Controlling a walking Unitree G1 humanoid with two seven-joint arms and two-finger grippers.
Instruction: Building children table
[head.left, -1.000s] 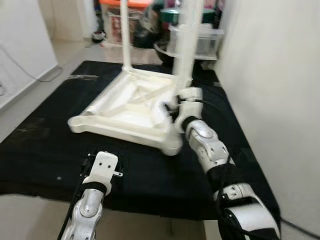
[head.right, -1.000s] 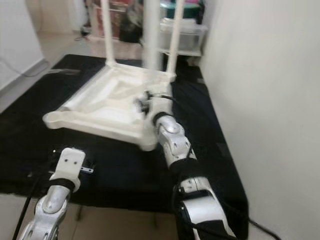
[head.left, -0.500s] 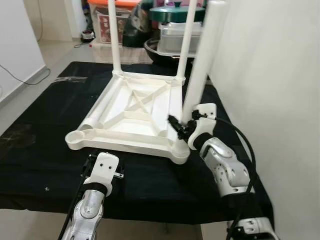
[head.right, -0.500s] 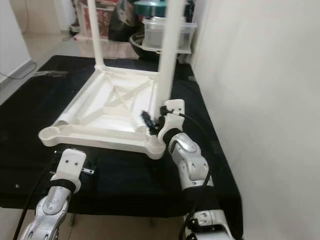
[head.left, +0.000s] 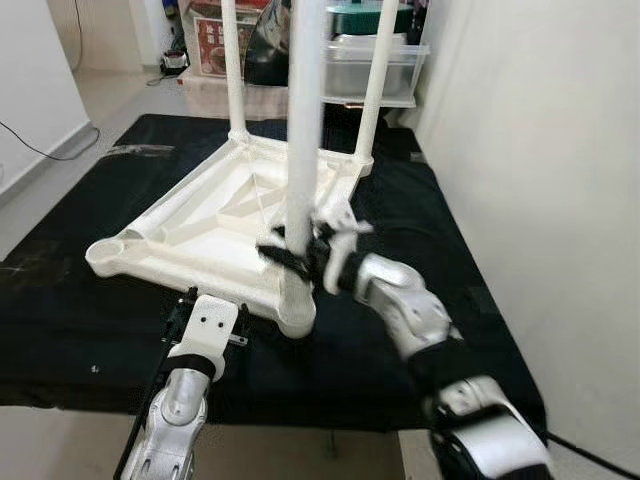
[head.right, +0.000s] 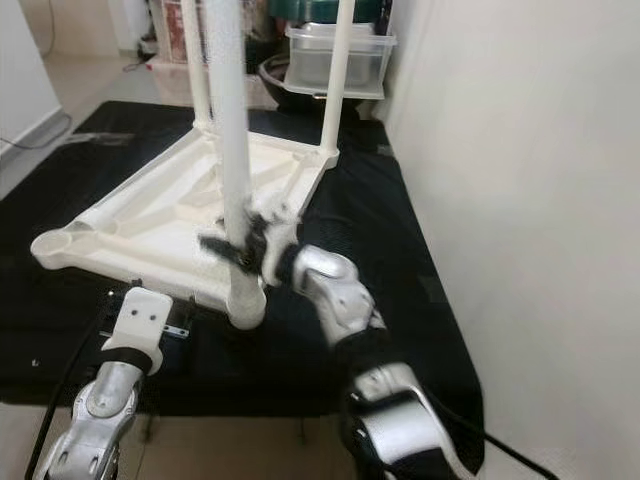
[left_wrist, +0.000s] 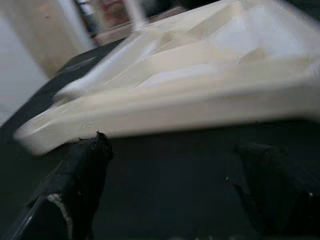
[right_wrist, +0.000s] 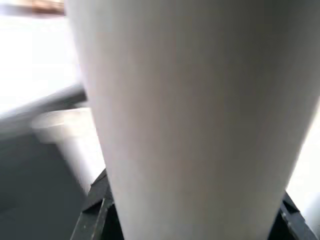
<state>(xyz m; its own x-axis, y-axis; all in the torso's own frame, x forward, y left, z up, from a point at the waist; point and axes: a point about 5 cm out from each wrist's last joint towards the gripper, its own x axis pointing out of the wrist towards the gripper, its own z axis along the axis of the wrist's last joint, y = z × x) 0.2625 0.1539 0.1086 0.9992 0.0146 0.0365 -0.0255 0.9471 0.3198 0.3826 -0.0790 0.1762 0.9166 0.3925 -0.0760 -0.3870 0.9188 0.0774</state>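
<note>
The white leg, which leaned right of the upturned tabletop on the black counter a moment ago, now stands upright over its near right corner socket, our right end effector clamped on it, so seating looks close, while our left end effector waits open near the near edge.

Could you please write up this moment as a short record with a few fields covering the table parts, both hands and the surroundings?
tabletop: white, upside down on the black mat
fitted legs: two upright at the far corners
third leg: white leg standing at the near corner socket
right hand: shut on the white leg just above the socket
left hand: open, low at the tabletop's near edge
background: clear storage bin beyond the mat
</note>
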